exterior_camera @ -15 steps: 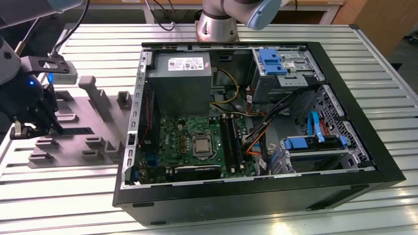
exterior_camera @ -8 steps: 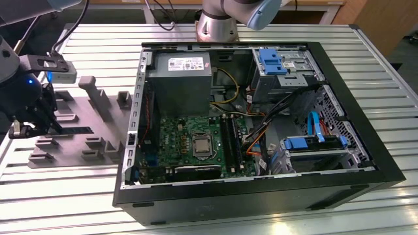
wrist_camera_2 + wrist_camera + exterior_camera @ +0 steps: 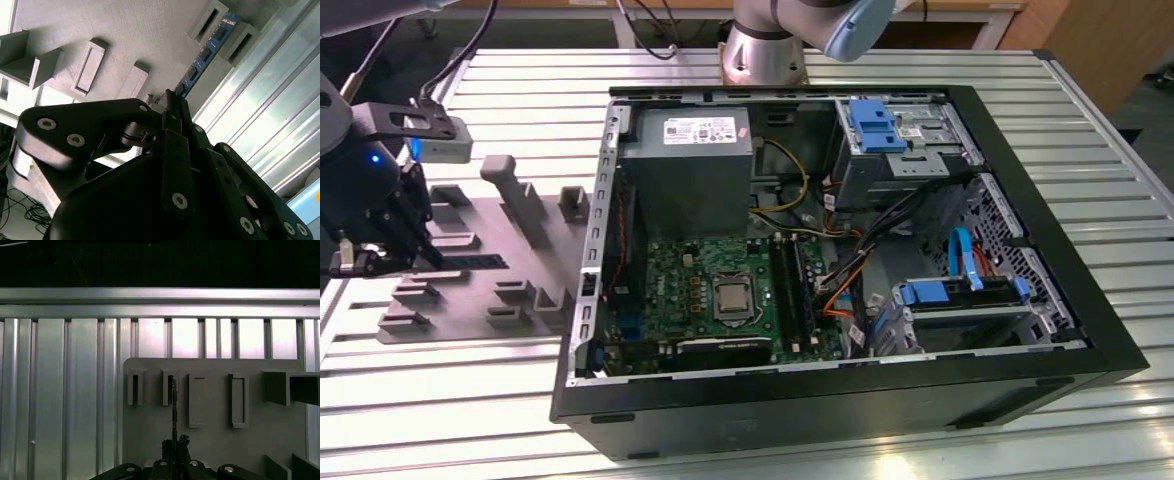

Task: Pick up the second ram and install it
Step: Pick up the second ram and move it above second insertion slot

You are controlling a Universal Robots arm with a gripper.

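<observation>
The second ram is a thin blue-green stick with a row of black chips. It is held above the grey fixture plate, its far end clear of the slotted holders. My gripper is shut on its near end. In the first wrist view the stick appears edge-on, running from in front of a holder slot back to the gripper. In the exterior view the gripper hangs low over the fixture plate at the exterior view's left, well away from the computer case.
An open black computer case lies on the slatted metal table. Inside are the green motherboard with long black memory slots, a grey power supply and blue drive brackets. Raised grey blocks stand on the fixture plate.
</observation>
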